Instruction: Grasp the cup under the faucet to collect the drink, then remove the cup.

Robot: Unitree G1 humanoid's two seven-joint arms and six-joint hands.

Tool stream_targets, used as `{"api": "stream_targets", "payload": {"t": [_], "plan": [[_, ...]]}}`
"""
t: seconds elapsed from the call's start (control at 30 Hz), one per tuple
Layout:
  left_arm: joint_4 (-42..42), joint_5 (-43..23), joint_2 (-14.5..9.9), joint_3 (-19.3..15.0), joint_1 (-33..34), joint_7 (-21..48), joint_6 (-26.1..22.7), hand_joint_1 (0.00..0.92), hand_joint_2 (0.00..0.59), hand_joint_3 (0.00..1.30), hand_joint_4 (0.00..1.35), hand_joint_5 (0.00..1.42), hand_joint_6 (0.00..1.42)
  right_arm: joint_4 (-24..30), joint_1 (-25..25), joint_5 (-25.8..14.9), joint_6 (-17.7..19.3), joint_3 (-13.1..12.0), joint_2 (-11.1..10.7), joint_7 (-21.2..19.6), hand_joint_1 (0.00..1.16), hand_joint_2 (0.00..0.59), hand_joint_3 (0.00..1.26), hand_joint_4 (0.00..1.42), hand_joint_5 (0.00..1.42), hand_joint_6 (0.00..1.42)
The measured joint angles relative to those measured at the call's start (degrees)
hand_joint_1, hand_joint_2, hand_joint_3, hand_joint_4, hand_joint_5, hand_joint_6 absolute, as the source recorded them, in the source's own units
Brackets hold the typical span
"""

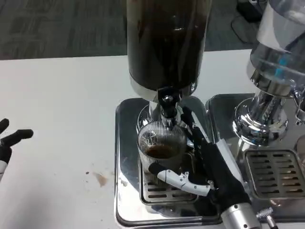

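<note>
- While the dark drink collects, the right hand (pixel 206 167) sits nearest us, closing round the cup (pixel 162 149): one finger crosses its front low down, the others reach up behind its right side, but the glass is not yet grasped.
- Off at the left edge, the left hand (pixel 8 139) holds nothing; its fingers are spread apart above the white table (pixel 62 105).
- A small brown stain (pixel 100 179) marks the table just beside the steel tray (pixel 125 143), well apart from both hands.
- The cup stands on the tray's drip grate (pixel 157 191), directly below the faucet (pixel 167 106). It is upright, long axis vertical, mouth pointing up at the spout, with brown liquid low inside.
- As I judge it, the risk lies in pulling away carelessly: the rim sits close under the spout, so lifting it straight up could knock the faucet, and tilting it while sliding out could slop the drink onto the tray.
- The coming grip looks low and one-sided, so ribbed glass might twist or slip in it.
- If the spout is flowing as the cup leaves, it would drip onto the grate; I cannot tell whether it is.
- Behind stands the tall dispenser (pixel 164 43), dark with drink.
- Furthest right is a second dispenser (pixel 279 57) with clear contents.
</note>
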State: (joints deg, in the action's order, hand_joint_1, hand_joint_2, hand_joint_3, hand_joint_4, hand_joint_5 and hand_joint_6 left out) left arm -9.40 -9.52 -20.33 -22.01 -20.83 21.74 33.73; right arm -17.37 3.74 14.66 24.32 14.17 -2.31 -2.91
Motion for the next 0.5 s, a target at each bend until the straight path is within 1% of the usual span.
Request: {"api": "stream_targets", "payload": {"t": [0.33, 0.5], "plan": [[1.02, -0.02, 0.0, 0.0, -1.01, 0.0, -0.19, 0.0, 0.228, 0.41, 0.07, 0.14, 0.0, -0.09, -0.68, -0.21, -0.71, 0.28, -0.13, 0.8, 0.86, 0.114, 0.0, 0.15, 0.28, 0.45], [1.66, -0.01, 0.0, 0.0, -1.47, -0.08, -0.36, 0.0, 0.229, 0.44, 0.09, 0.14, 0.0, -0.35, -0.92, -0.29, -1.0, 0.24, 0.15, 0.52, 0.87, 0.122, 0.06, 0.19, 0.33, 0.5]]}}
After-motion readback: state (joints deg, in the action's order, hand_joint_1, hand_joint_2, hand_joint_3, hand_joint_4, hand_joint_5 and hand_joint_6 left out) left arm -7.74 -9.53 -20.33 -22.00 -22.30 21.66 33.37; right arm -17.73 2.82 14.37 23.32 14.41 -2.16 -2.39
